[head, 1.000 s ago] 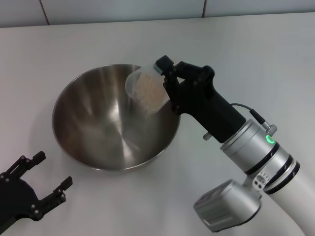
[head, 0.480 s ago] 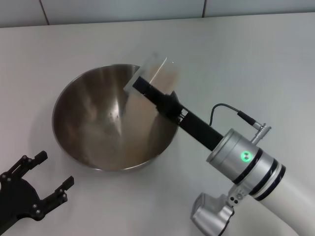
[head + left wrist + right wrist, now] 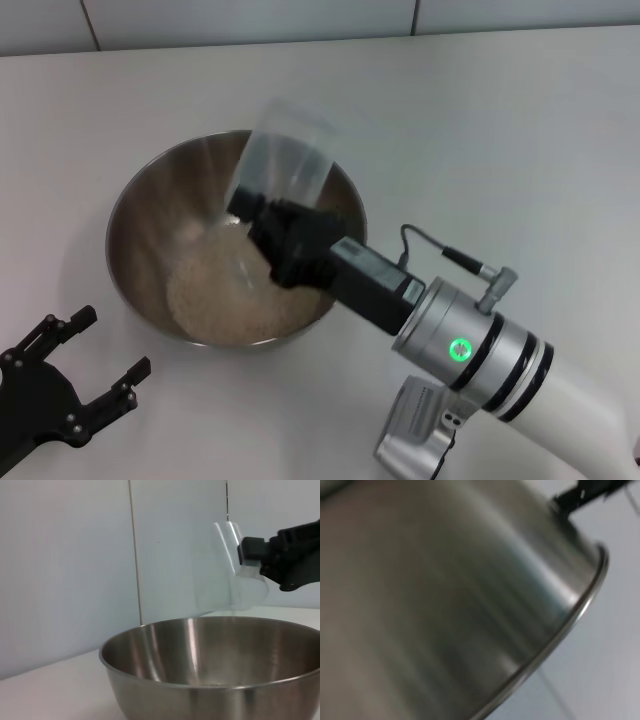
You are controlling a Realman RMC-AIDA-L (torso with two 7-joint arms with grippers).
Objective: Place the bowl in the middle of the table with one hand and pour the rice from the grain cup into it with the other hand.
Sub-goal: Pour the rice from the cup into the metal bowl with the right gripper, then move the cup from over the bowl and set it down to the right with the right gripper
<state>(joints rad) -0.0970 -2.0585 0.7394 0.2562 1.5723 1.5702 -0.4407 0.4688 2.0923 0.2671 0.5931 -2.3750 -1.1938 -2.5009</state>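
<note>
The steel bowl [image 3: 140, 200] stands in the middle of the white table [image 3: 500, 100]. A heap of rice [image 3: 230, 290] lies in its bottom. My right gripper [image 3: 262, 208] is shut on the clear grain cup [image 3: 290, 150] and holds it tipped over, mouth down, above the bowl's inside; the cup looks empty. The left wrist view shows the bowl's outer wall [image 3: 210, 680], the cup [image 3: 240, 575] above it and the right gripper's fingers [image 3: 287, 555]. The right wrist view shows mostly the bowl's outer wall [image 3: 460, 590]. My left gripper [image 3: 100, 350] is open and empty, at the front left of the bowl.
A tiled wall runs along the table's far edge [image 3: 250, 20]. My right forearm [image 3: 470, 350] crosses the table from the front right to the bowl.
My right wrist has rolled over and tipped the cup from slanted to mouth down. The rice has left the cup and now lies in the bowl. The left arm has not moved.
</note>
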